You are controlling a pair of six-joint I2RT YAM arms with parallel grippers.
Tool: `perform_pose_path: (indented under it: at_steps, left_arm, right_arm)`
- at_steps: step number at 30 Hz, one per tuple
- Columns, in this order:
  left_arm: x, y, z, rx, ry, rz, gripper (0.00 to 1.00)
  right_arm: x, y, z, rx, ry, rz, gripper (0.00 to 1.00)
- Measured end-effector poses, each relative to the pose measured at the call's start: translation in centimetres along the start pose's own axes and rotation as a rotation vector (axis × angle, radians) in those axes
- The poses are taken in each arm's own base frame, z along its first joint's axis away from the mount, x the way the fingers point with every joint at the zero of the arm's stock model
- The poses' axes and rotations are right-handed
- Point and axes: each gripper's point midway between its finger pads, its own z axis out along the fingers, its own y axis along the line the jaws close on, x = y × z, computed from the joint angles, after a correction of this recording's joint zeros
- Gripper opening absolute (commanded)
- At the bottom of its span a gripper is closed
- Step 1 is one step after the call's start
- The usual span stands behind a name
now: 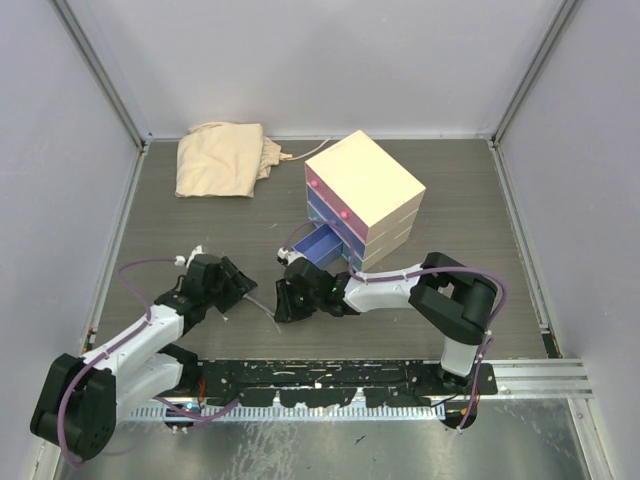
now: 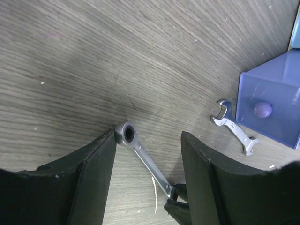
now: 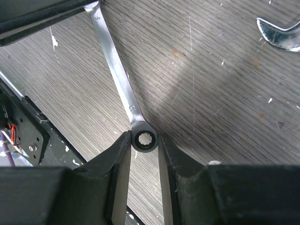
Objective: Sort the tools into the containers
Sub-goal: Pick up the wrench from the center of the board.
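Note:
A silver ring spanner (image 3: 119, 75) lies slanted just above the wood table, and my right gripper (image 3: 144, 140) is shut on its ring end. Its other ring end (image 2: 126, 133) rests against the inner side of one finger of my left gripper (image 2: 147, 137). That gripper stands open around the shaft, with a wide gap to its other finger (image 2: 206, 168). A second, open-ended spanner (image 2: 234, 129) lies flat in front of the pulled-out blue drawer (image 2: 269, 105). The cream chest (image 1: 365, 195) of drawers stands behind the two grippers (image 1: 283, 300).
A folded beige cloth (image 1: 220, 160) lies at the back left of the table. The blue bottom drawer (image 1: 325, 245) juts out toward the arms. A black rail (image 1: 330, 375) runs along the near edge, and grey walls close in both sides.

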Motion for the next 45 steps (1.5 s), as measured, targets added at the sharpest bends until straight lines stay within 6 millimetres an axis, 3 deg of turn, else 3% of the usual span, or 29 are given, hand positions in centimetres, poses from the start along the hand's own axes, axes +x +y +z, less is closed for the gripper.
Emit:
perform_pose_path:
  at_steps: [8, 21, 24, 29, 35, 40, 45]
  left_arm:
    - [-0.7, -0.7, 1.0, 0.052, -0.054, -0.055, 0.49]
    - [-0.6, 0.2, 1.4, 0.059, -0.081, -0.075, 0.01]
    - [-0.5, 0.3, 1.3, 0.057, -0.079, -0.076, 0.0]
    - [-0.6, -0.3, 0.1, 0.093, -0.089, -0.064, 0.0]
    - [-1.7, -1.6, -2.5, 0.147, -0.135, 0.013, 0.0]
    - [-2.8, -4.2, -4.9, 0.253, -0.17, 0.09, 0.0]
    - [-2.3, -7.0, -6.6, 0.368, -0.125, 0.185, 0.0]
  right_arm:
    - [0.0, 0.3, 0.2, -0.013, 0.0, 0.017, 0.12]
    - [0.0, 0.6, 0.3, -0.028, -0.001, 0.024, 0.13]
    - [0.0, 0.6, 0.3, -0.03, 0.002, 0.025, 0.19]
    - [0.0, 0.5, -0.1, -0.026, -0.014, 0.007, 0.42]
    - [-1.5, 0.1, -4.0, 0.014, -0.096, -0.06, 0.52]
    - [-4.0, 1.4, -7.8, -0.019, -0.217, -0.134, 0.55]
    - [-5.5, 2.0, -10.2, -0.03, -0.295, -0.187, 0.56]
